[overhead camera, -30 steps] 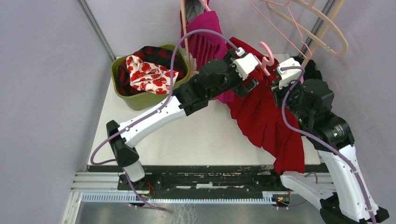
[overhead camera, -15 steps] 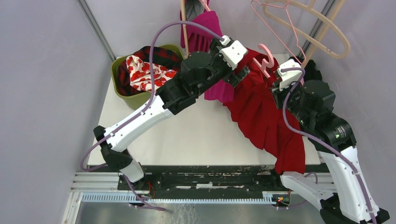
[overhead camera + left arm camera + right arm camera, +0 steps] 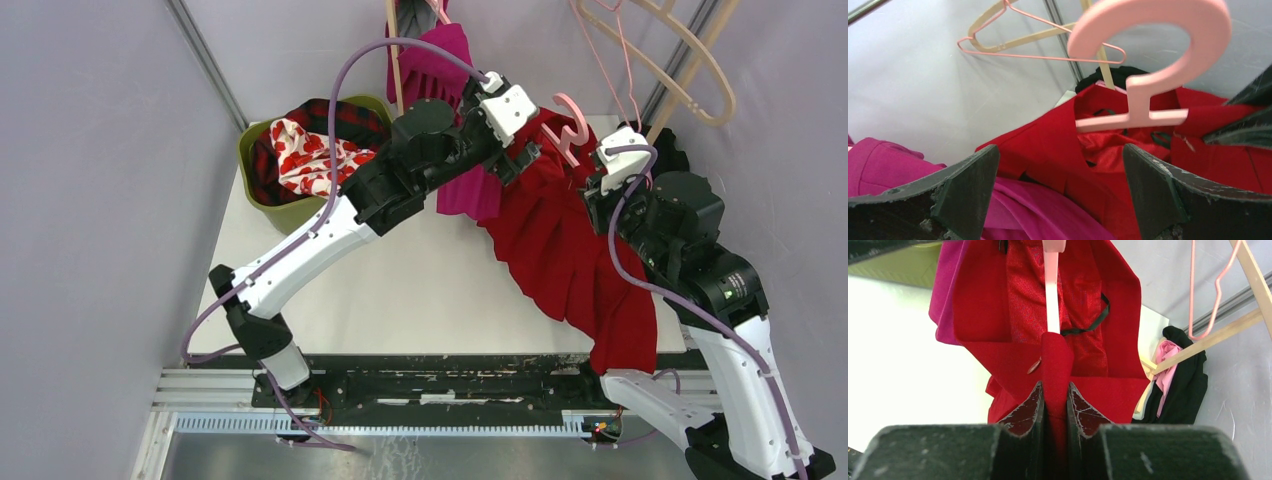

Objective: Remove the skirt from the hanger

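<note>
The red skirt (image 3: 560,250) hangs from a pink plastic hanger (image 3: 570,118) and drapes over the table's right side to its front edge. My right gripper (image 3: 1055,385) is shut on a fold of the red skirt's (image 3: 1098,390) waistband, just below the end of the hanger (image 3: 1050,290). My left gripper (image 3: 1060,150) is open and empty. It hovers at the other end of the waistband (image 3: 1058,145), short of the hanger's hook (image 3: 1148,65), with a magenta skirt (image 3: 1023,210) beneath it.
A green basket (image 3: 300,212) of clothes stands at the back left. The magenta skirt (image 3: 440,80) hangs at the back centre. A wooden rack (image 3: 690,70) with empty hangers and a black garment (image 3: 672,145) are at the back right.
My left arm has lifted and drawn back, then edged right toward the hanger's hook, its gripper still open. The right gripper keeps its hold. The empty hangers on the rack swung.
</note>
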{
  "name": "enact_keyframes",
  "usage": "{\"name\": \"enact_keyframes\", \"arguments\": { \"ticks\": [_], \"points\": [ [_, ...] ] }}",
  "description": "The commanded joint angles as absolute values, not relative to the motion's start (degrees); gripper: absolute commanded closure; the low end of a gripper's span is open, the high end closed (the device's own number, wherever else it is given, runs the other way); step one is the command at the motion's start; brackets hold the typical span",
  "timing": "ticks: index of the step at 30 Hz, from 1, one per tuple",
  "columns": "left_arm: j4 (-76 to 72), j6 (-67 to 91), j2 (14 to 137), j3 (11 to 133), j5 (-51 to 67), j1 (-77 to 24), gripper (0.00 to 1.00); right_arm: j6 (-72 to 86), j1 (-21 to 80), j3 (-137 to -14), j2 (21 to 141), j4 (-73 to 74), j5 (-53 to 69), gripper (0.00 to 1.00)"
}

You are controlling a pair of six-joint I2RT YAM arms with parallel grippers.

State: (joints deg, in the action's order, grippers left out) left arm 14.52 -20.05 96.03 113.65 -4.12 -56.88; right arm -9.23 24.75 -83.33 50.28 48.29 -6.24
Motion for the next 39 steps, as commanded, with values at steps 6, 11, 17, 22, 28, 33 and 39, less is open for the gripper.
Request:
{"name": "enact_keyframes", "arguments": {
  "ticks": [6,11,17,22,28,33,39],
  "points": [
    [16.61,-23.56,93.76,109.21,5.28,-51.85,0.01,-8.96,25.07,-87.79,48.69,39.71,-5.41,0.99],
    [15.21,-21.17,95.11,109.34,5.61,-51.71,0.01,-8.45,25.08,-88.07,48.91,39.76,-5.08,0.99],
    [15.39,-16.80,96.87,112.53,8.88,-51.76,0.01,-8.17,25.08,-87.80,48.94,39.59,-5.01,1.00],
    [13.94,-13.87,96.99,111.71,11.61,-51.73,0.01,-8.18,25.14,-87.98,49.38,39.13,-4.77,0.99],
    [12.70,-12.83,98.92,111.26,11.22,-51.80,0.01,-8.00,25.13,-87.81,49.31,39.14,-4.77,0.99],
    [11.63,-12.53,100.31,111.23,10.25,-51.70,0.02,-8.42,25.17,-88.08,49.09,39.34,-5.17,0.99],
    [11.98,-13.31,100.97,111.97,11.92,-51.74,0.54,-8.44,25.10,-87.73,48.88,38.80,-5.54,0.99]
  ]
}}
